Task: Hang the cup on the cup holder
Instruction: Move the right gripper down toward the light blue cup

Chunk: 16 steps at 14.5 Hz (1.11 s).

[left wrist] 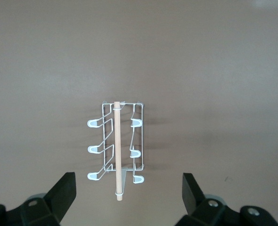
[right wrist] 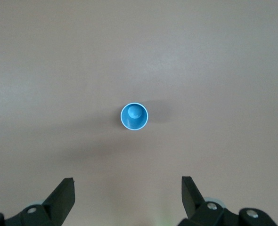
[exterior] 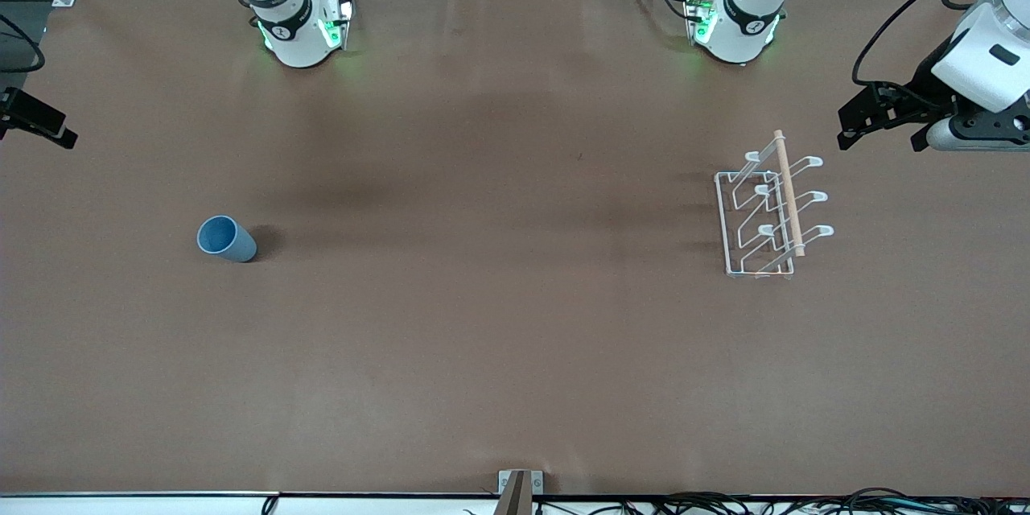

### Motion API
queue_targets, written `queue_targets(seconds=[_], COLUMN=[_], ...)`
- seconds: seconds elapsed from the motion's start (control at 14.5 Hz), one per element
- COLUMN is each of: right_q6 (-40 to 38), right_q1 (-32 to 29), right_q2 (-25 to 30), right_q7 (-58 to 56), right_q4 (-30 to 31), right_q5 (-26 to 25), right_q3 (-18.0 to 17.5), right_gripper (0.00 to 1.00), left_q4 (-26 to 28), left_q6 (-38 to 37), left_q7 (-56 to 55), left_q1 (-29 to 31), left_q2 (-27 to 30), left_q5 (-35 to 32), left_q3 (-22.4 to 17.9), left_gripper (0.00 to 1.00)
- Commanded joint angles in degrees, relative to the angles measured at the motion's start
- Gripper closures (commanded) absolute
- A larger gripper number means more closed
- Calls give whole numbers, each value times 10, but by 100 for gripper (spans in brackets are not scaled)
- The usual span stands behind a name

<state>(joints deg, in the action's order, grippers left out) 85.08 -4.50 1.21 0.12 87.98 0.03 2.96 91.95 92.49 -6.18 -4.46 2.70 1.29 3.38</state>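
Observation:
The light-blue cup stands upright, mouth up, on the brown table toward the right arm's end. The right wrist view looks straight down into it. The white wire cup holder with its wooden rod stands toward the left arm's end and also shows in the left wrist view. My left gripper hangs open and empty in the air beside the holder, at the table's end. My right gripper is open and empty, up in the air at the other table end, apart from the cup.
Both arm bases stand at the table's back edge. A camera mount sits at the front edge, with cables along it. The brown table carries nothing else.

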Motion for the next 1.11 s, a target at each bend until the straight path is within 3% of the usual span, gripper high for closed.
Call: queue_targets(seconds=[0.0, 0.21, 0.48, 0.9, 1.04], right_q6=[3, 27, 174, 326, 410], right_q1=[-2, -2, -18, -45, -46], right_q2=[11, -7, -14, -99, -117], right_q7=[-17, -18, -61, -129, -129], right_q4=[20, 51, 177, 257, 310], right_q5=[-4, -4, -2, -1, -1], right_q3=[-1, -1, -1, -1, -1], right_gripper=[0, 0, 0, 0, 0], left_q4=[5, 6, 6, 8, 8], left_q6=[0, 1, 1, 0, 0], left_q7=[5, 5, 4, 1, 1], left_q1=[1, 1, 0, -3, -4], left_q2=[6, 6, 6, 6, 6], left_q5=[-5, -5, -6, -6, -6], left_q3=[0, 0, 0, 1, 2], left_gripper=[1, 1, 1, 1, 1])
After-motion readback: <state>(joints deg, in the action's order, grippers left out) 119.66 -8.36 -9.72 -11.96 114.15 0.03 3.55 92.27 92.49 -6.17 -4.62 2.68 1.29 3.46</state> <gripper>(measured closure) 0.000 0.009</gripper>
